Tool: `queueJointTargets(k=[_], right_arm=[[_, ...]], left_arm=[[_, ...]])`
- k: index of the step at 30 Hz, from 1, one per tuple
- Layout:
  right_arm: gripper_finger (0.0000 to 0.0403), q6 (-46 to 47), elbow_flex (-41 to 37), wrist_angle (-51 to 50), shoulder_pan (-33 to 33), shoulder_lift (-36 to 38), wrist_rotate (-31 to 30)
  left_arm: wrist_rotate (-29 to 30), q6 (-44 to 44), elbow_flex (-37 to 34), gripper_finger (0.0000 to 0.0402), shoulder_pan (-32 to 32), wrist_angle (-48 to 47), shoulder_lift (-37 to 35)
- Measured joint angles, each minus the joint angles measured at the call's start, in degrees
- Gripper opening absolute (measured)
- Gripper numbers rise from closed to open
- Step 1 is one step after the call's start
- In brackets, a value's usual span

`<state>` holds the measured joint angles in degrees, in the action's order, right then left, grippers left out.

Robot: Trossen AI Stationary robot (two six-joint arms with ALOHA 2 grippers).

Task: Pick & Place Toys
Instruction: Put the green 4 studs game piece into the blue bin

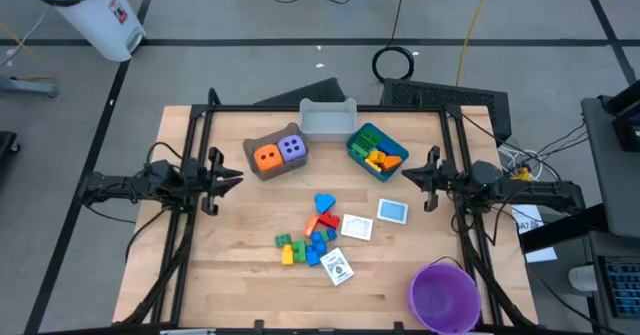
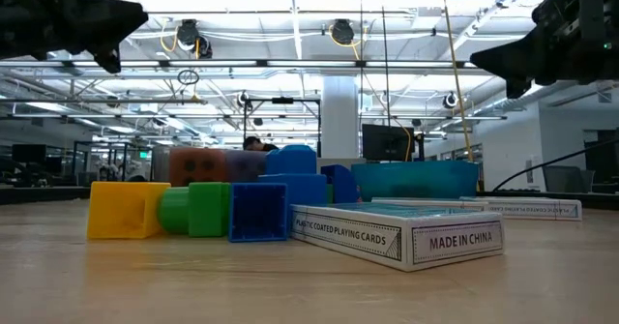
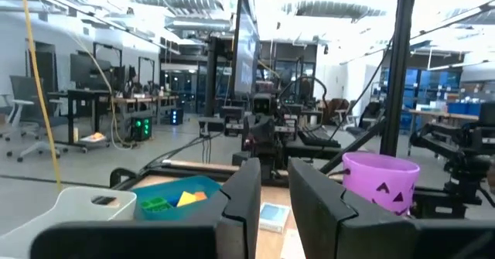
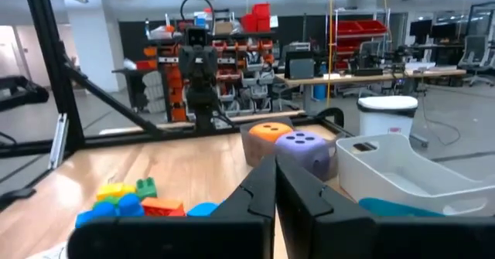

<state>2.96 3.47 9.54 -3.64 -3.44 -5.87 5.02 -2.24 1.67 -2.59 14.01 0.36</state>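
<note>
An orange die and a purple die sit in the brown bin at the far left. Small bricks lie heaped mid-table, and more fill the blue bin. White card boxes lie flat beside the heap. My left gripper hovers at the table's left edge, pointing across it, with a narrow gap between its fingers and nothing in it. At the right edge, my right gripper hovers shut on nothing.
A grey bin stands at the far edge between the brown and blue bins. A purple bowl sits at the near right corner. Black frame rails run along the table's left and right sides.
</note>
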Motion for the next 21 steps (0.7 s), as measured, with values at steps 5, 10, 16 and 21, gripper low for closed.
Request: queueJointTargets(k=[5, 10, 16, 21], right_arm=[[0.0001, 2.0, -0.1, -0.9, 0.0, -0.2, 0.0], [0.0002, 2.3, -0.1, -0.8, 0.0, -0.2, 0.0], [0.0006, 2.4, -0.2, -0.8, 0.0, -0.2, 0.0], [0.0003, 2.4, -0.2, -0.8, 0.0, -0.2, 0.0]], left_arm=[[0.0, 0.2, 0.0, 0.0076, 0.0, 0.3, 0.0], [2.6, -11.1, 0.0, 0.0079, 0.0, 2.0, 0.0], [-0.5, -21.4, 3.0, 0.0147, -1.0, 3.6, 6.3], [-8.6, -24.8, 9.8, 0.0235, -6.3, 2.5, 21.6]])
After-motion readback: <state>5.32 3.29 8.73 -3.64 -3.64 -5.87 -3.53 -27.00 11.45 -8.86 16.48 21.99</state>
